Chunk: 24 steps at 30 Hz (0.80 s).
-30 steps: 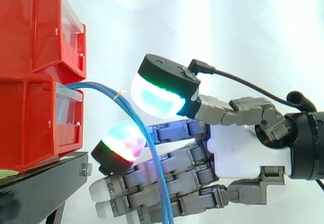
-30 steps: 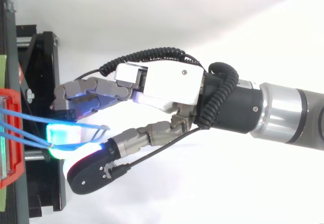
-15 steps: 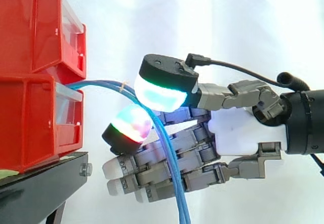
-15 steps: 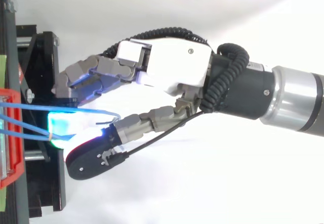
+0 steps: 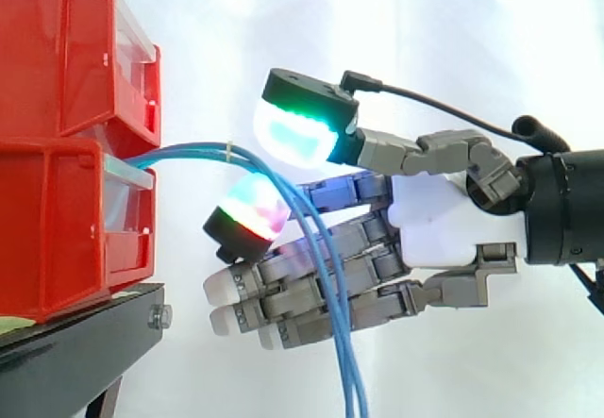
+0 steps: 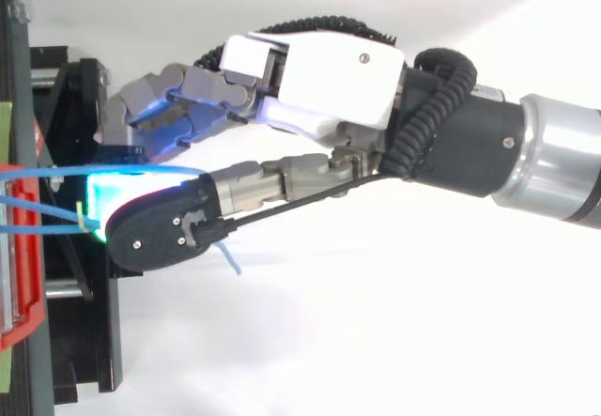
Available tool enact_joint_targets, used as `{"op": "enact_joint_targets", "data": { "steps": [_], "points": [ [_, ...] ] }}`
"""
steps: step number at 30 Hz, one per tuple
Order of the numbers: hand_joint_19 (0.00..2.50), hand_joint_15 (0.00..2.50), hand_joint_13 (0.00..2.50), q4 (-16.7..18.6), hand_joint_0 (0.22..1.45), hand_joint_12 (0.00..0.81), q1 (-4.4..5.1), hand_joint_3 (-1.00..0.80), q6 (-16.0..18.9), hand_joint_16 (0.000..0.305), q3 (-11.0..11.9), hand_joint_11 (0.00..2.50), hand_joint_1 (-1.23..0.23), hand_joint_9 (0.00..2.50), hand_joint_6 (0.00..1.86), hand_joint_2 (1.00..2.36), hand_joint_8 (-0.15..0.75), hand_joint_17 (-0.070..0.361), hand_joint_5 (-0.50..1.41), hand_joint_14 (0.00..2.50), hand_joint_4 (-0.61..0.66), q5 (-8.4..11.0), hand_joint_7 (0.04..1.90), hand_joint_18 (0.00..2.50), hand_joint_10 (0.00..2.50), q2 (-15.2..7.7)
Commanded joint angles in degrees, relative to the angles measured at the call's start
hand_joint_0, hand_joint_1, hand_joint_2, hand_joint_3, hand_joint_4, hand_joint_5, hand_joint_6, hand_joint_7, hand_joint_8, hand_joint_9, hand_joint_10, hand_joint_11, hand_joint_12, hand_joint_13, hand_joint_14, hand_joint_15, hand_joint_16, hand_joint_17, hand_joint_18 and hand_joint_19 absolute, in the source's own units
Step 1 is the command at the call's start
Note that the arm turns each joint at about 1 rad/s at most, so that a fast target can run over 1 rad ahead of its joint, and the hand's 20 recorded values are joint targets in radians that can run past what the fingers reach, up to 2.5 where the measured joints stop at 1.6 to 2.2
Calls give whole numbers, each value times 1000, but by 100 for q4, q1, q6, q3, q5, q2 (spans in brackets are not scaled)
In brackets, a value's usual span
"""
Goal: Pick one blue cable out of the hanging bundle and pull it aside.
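Several thin blue cables (image 5: pixel 189 152) leave the lower red bin (image 5: pixel 57 220), arc to the right and hang down in front of my hand (image 5: pixel 434 229). A pale tie (image 5: pixel 229 151) binds them near the top of the arc. The hand is open, its fingers nearly straight and pointing at the bins. The cables pass through the gap between the green-glowing thumb pad (image 5: pixel 297 127) and a multicoloured finger pad (image 5: pixel 247 215). From above, one blue cable (image 6: pixel 56 169) runs straight from the bin to the thumb (image 6: pixel 160 233), apart from the tied ones (image 6: pixel 42 230).
Two red bins are stacked at the left on a black stand (image 5: pixel 75 342), whose edge (image 6: pixel 80 322) lies just left of the fingertips. A white curtain is behind. Open room lies to the right of the stand, around the arm (image 6: pixel 554 162).
The hand has risen and drawn back a little from the bins. In the top view it has shifted sideways, and the thumb now covers the cables, one of which has been drawn apart from the others.
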Motion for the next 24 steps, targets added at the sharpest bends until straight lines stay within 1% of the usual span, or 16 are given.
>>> {"op": "enact_joint_targets", "data": {
  "steps": [1, 4, 6, 7, 10, 13, 18, 24],
  "points": [
    [0, 18, 432, -85, 582, 249, -24, -362, -74, 23, 9, 97, -584, 723, 774, 1012, 237, 52, -113, 0, 134, 0, 1152, 182, 2, 55],
    [0, 29, 437, -120, 583, 254, -50, -259, -145, 23, 18, 122, -662, 706, 843, 1019, 238, 52, -140, 0, 142, 0, 1108, 190, 4, 99],
    [0, 39, 438, -120, 591, 255, -68, -209, -171, 23, 18, 129, -716, 683, 872, 1019, 235, 52, -150, 0, 119, 0, 1073, 192, 4, 108],
    [0, 41, 439, -120, 601, 258, -68, -191, -180, 23, 18, 139, -752, 667, 896, 1021, 234, 52, -163, 0, 80, 0, 1011, 194, 4, 126],
    [0, 42, 438, -120, 617, 263, -76, -170, -206, 25, 18, 139, -793, 655, 905, 1022, 229, 57, -169, 2, 29, 0, 1015, 211, 4, 134],
    [0, 41, 440, -120, 638, 265, -76, -202, -206, 26, 18, 144, -821, 649, 911, 1021, 227, 58, -177, 2, 1, 0, 994, 223, 4, 143],
    [0, 40, 450, -128, 680, 268, -94, -354, -206, 26, 18, 154, -852, 657, 908, 1012, 222, 59, -180, 0, 10, 0, 946, 247, 5, 170],
    [0, 39, 460, -260, 696, 269, -103, -455, -189, 26, 18, 150, -888, 658, 904, 1004, 218, 59, -181, 0, 11, 9, 943, 272, 5, 170]
  ]
}}
